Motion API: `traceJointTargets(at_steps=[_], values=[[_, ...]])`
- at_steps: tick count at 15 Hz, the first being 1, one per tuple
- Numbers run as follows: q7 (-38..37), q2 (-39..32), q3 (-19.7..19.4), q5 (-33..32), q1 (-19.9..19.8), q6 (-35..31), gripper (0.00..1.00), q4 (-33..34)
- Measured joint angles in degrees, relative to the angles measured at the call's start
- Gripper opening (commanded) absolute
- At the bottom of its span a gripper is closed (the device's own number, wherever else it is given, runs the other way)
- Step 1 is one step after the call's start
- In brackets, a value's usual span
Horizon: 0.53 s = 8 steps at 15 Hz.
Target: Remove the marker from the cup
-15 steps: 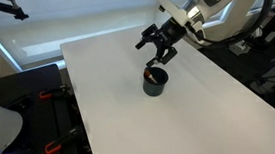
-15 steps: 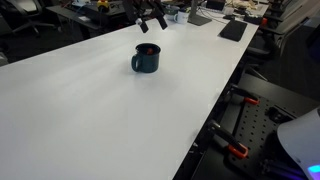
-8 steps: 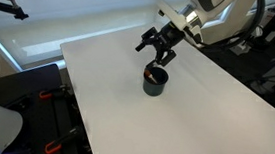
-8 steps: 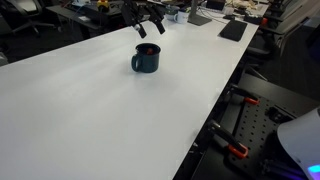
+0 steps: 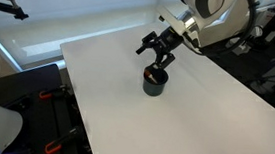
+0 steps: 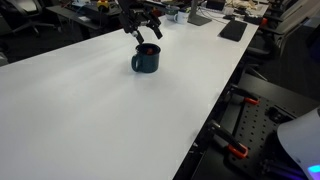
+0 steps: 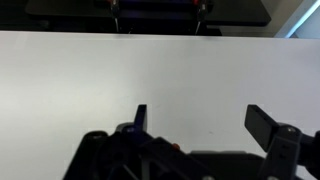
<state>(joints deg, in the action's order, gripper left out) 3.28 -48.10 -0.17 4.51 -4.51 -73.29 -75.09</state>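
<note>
1. Black cup (image 5: 155,83) sits on the white worktop (image 5: 174,120) at frame centre, with the reddish marker (image 6: 146,48) inside it.
2. My hand (image 5: 160,56) hangs directly above, spread wide and empty; I cannot tell the marker's tilt.

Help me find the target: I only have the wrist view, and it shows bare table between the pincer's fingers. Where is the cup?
Observer: The cup stands on the table just below the open pincer in both exterior views, so it sits under your camera's field.
Operator: Is the marker in it?
Observer: Yes. A reddish bit of the marker shows inside the cup's mouth.
Operator: Are my fingers past the rim?
Observer: No. In an exterior view the fingertips end above the rim, apart from the cup.
</note>
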Motion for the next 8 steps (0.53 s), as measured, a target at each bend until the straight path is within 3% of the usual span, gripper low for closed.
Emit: traceJointTargets(at_steps=[8], values=[[0.0, -1.93, 0.0, 0.0, -0.61, 0.17, 1.0, 1.43]])
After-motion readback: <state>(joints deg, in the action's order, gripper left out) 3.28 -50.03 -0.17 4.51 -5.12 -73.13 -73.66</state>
